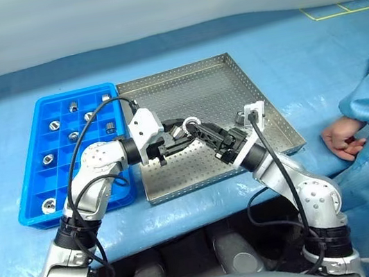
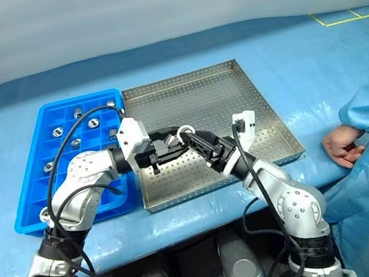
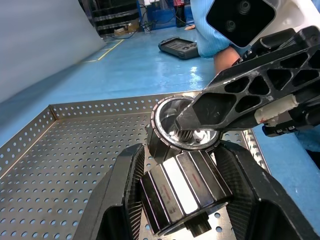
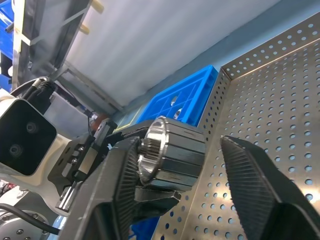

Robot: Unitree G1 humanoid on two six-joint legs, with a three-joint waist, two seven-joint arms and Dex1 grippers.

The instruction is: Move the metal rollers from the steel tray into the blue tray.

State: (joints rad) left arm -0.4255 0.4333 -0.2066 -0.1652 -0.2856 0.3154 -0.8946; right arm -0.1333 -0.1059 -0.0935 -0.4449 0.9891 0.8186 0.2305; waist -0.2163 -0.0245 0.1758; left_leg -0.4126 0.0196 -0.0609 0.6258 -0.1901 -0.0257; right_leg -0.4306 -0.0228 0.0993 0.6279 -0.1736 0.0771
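— Where's the roller (image 3: pixel 182 187)?

— Above the steel tray (image 1: pixel 232 82), clamped in the left gripper (image 3: pixel 185 200). The right gripper (image 4: pixel 182 170) hides one end; its fingers stand apart, one touching the shiny ribbed cylinder.

— And the rest?

— Other rollers (image 1: pixel 72 136) sit in the blue tray (image 1: pixel 35 215) beside it, on a blue table (image 1: pixel 295 36). A person's hand (image 1: pixel 343 139) rests near the steel tray.

No text, label, brand or number can be read anywhere.
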